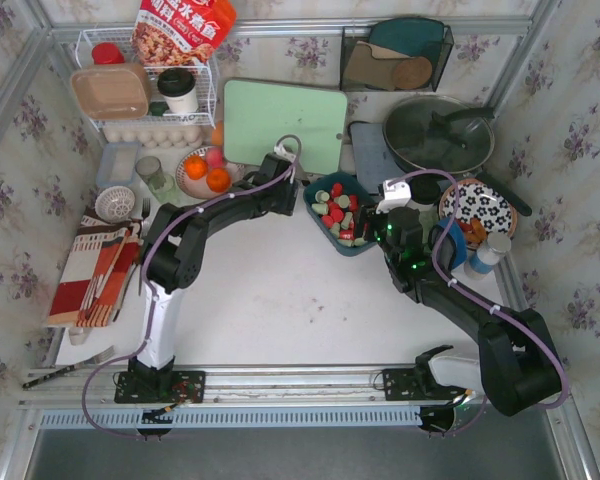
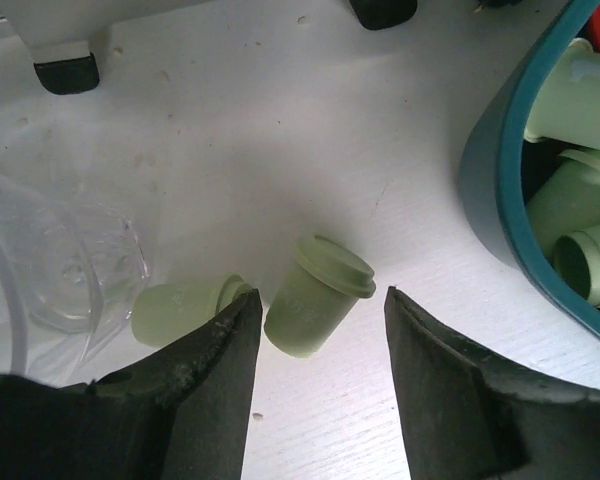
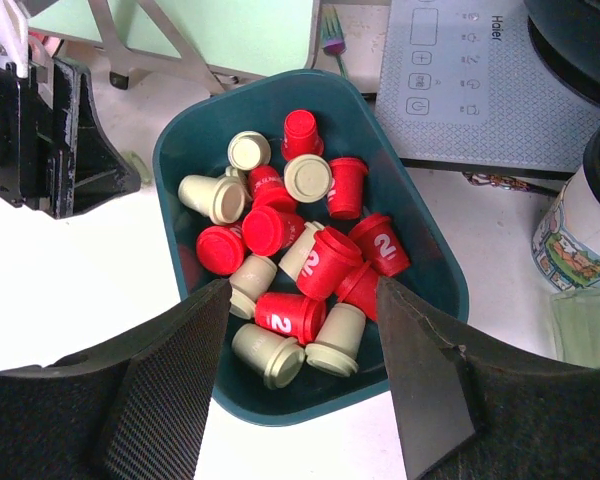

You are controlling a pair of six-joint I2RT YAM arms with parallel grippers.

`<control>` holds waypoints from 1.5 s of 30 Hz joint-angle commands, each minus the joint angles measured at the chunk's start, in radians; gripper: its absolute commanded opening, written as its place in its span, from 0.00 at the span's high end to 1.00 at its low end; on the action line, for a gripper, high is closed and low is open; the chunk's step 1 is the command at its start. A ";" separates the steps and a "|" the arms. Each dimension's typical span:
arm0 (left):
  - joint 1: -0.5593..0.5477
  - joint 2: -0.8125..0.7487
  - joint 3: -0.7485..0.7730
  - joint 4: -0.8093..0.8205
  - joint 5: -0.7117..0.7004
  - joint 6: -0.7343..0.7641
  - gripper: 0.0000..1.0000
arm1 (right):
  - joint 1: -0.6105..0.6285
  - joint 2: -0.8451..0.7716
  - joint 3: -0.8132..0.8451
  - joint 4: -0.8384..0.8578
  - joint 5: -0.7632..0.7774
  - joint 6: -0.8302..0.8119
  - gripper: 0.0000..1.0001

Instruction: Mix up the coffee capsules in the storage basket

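Stray pickup: left hand (image 2: 320, 300) open, empty, straddles green capsule (image 2: 315, 295); basket (image 2: 490, 170) at 3 o'clock; right hand (image 3: 302, 285) open, empty. Next: close, lift.

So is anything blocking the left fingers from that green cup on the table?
Nothing visible does. The green capsule lies on its side between the tips of the open left fingers. A second capsule lies beside it.

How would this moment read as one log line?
left gripper: open over pale green capsule lying on table | right gripper: open above storage basket | basket: red and pale capsules, jumbled
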 commanded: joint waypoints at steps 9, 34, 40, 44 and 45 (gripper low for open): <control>0.002 0.037 0.042 -0.091 -0.014 -0.018 0.55 | 0.001 0.000 0.012 0.038 -0.013 -0.009 0.33; 0.017 0.186 0.302 -0.376 0.025 -0.025 0.67 | 0.001 0.002 0.011 0.040 -0.012 -0.010 0.33; 0.019 0.177 0.288 -0.373 0.025 -0.030 0.76 | 0.001 0.002 0.011 0.041 -0.010 -0.010 0.33; 0.019 0.148 0.252 -0.341 0.027 -0.037 0.76 | 0.001 0.005 0.011 0.042 -0.011 -0.010 0.33; 0.019 0.140 0.241 -0.333 0.027 -0.037 0.76 | 0.001 0.006 0.011 0.042 -0.011 -0.010 0.33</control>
